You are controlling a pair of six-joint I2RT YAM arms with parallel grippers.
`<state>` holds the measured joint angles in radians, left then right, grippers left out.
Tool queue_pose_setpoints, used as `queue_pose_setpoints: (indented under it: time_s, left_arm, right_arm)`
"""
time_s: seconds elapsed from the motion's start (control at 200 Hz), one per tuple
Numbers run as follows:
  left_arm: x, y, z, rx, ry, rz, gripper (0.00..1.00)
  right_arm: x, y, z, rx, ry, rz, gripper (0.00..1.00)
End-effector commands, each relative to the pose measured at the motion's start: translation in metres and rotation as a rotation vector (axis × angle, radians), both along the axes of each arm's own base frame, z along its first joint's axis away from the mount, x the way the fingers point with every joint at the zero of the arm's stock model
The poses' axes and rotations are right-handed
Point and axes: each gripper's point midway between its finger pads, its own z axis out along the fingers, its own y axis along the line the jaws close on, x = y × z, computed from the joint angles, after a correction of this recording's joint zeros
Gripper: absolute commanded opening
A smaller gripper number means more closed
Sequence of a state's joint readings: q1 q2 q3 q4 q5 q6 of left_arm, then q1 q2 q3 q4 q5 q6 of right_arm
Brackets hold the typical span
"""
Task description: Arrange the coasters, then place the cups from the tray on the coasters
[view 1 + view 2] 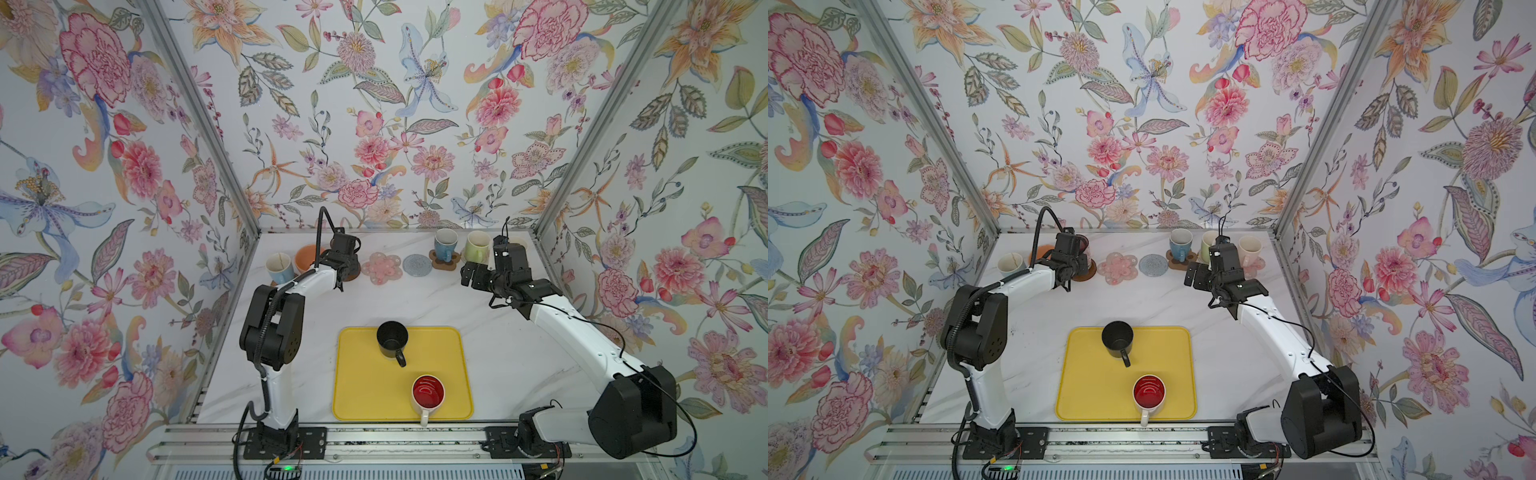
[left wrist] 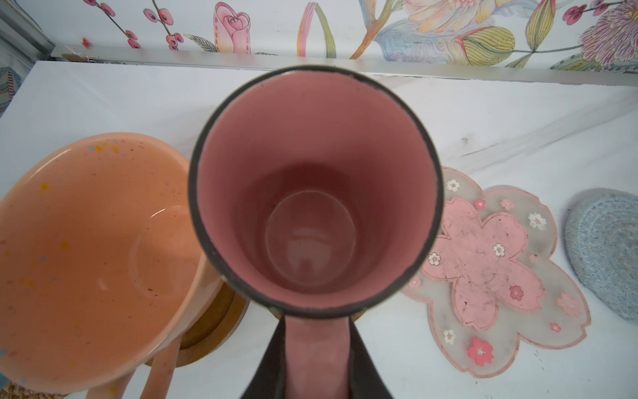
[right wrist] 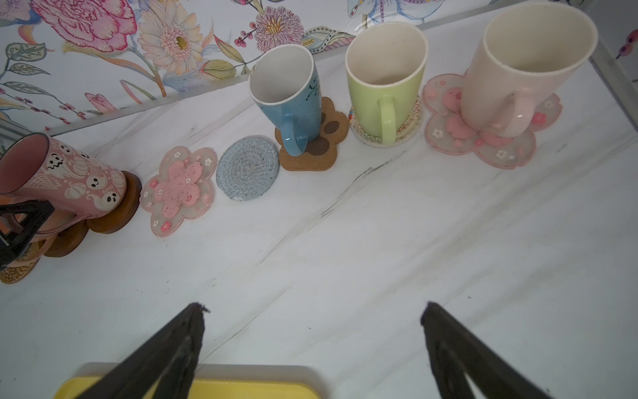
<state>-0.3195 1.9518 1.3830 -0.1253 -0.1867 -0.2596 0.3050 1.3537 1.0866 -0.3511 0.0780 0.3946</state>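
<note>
- The left gripper (image 2: pixel 316 324) is clenched on the handle of the pink mug (image 2: pixel 310 207), one finger on each side. In both top views it sits left of centre, at the far edge of the marble tabletop (image 1: pixel 415 303).
- The pink mug, printed with ghosts, has its base on a dark brown disc coaster (image 3: pixel 129 200), just beside the wide peach mug (image 2: pixel 86 259).
- To the right in a top view lie two bare mats: a pink flower coaster (image 1: pixel 381 268) and a grey round coaster (image 1: pixel 417 264), close together.
- Further right, the blue mug (image 3: pixel 290 100) stands on the brown paw coaster (image 3: pixel 328 145) and the green mug (image 3: pixel 383 86) on a clear round coaster (image 3: pixel 411 127). A pale pink-handled mug (image 3: pixel 518 69) stands on a second flower coaster (image 3: pixel 500 152).
- The right gripper (image 3: pixel 314 306) has its jaws spread wide and holds nothing. It hangs over bare tabletop right of centre, between the row and the tray.
- The yellow tray (image 1: pixel 345 374) lies at lower centre. It holds two cups, the black mug (image 1: pixel 392 338) at its far edge and the red-inside white mug (image 1: pixel 428 392) at its near edge, well apart.
</note>
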Motion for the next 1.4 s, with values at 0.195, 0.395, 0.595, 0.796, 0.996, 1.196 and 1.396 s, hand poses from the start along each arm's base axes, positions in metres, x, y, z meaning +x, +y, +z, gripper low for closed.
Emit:
queue_pose_setpoints:
  time_s: [0.195, 0.395, 0.595, 0.796, 0.996, 1.196, 1.396]
  left_arm:
    - [0.006, 0.006, 0.025, -0.05, -0.058, 0.031, 0.07]
    - [0.003, 0.005, 0.025, -0.062, -0.051, 0.029, 0.24]
    - [0.0, 0.004, 0.027, -0.076, -0.049, 0.03, 0.4]
    - [-0.004, 0.001, 0.033, -0.103, -0.048, 0.022, 0.62]
    - [-0.017, -0.001, 0.077, -0.156, -0.129, -0.004, 0.99]
    - [-0.042, 0.004, 0.137, -0.18, -0.254, -0.044, 0.99]
    - [-0.106, 0.037, 0.191, -0.159, -0.455, -0.014, 0.99]
  right_arm:
    - [0.001, -0.001, 0.005, 0.014, 0.004, -0.01, 0.99]
    - [0.001, -0.001, 0.005, 0.015, 0.005, -0.009, 0.99]
    - [0.0, 0.0, 0.004, 0.021, 0.01, -0.004, 0.99]
    - [-0.004, 0.003, 0.003, 0.034, 0.021, 0.003, 0.99]
    - [-0.029, 0.024, -0.001, 0.042, 0.081, 0.053, 0.99]
    - [-0.096, 0.092, -0.024, 0.01, 0.202, 0.202, 0.99]
    - [-0.157, 0.131, -0.041, -0.025, 0.248, 0.35, 0.95]
